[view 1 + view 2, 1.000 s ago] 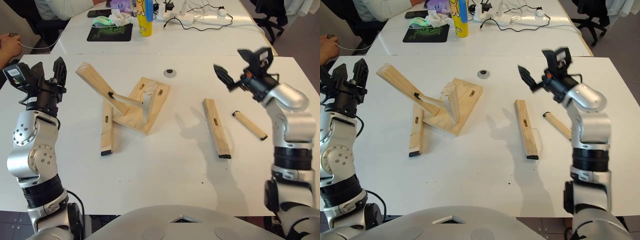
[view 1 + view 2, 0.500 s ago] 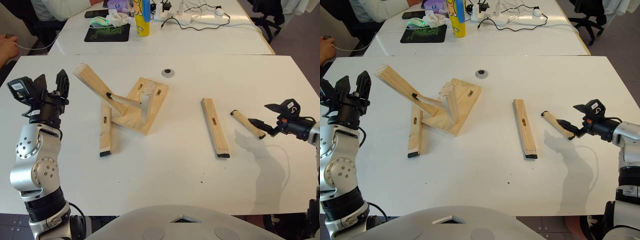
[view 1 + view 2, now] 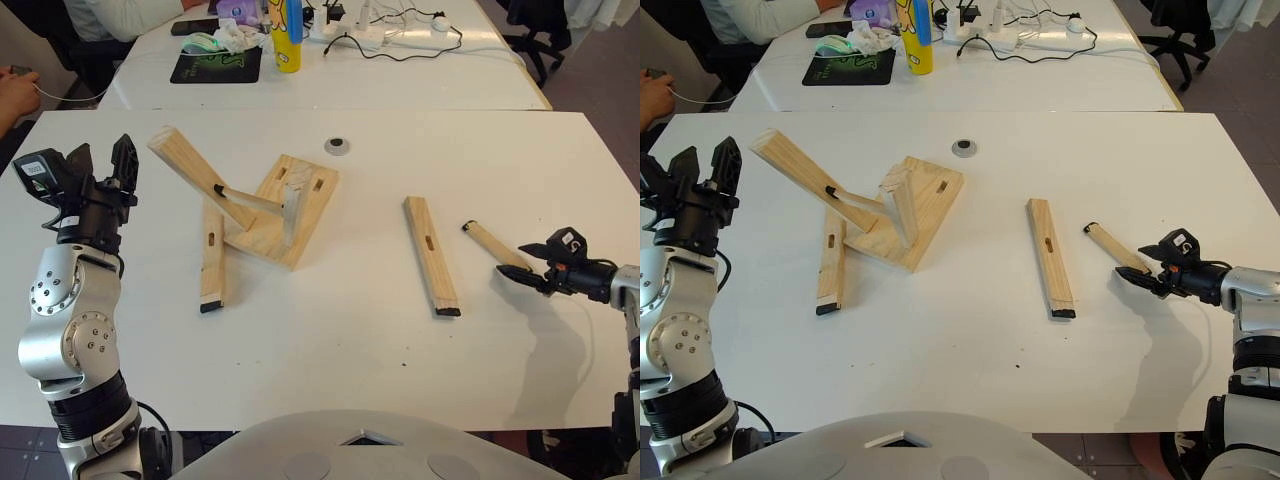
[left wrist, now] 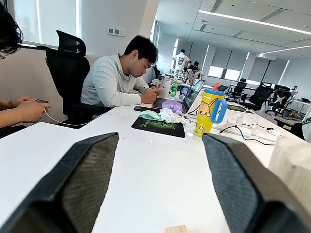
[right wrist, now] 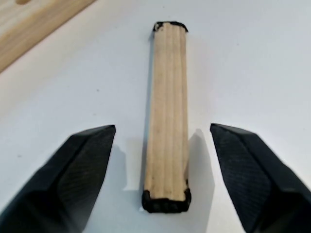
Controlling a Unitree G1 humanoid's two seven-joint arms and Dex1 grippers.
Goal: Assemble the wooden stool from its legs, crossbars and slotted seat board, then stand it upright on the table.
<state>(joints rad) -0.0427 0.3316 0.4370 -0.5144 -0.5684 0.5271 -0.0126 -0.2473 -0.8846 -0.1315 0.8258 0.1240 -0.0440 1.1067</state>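
right gripper [image 3: 512,261]: down low at the table [image 3: 330,350], fingers spread wide, gripping nothing
short crossbar [image 5: 167,111]: lying flat right in the gap between those fingers, near end about level with the fingertips, and neither finger looks to be touching it
loose leg [image 3: 432,255]: flat on the table just past the crossbar, on the right gripper's inner side
left gripper [image 3: 100,158]: held up off the table, fingers apart and empty
seat board [image 3: 290,215]: tilted, with legs stuck in, in between the two grippers but way closer to the left one
slotted leg [image 3: 212,250]: flat beside the board on the left gripper's side
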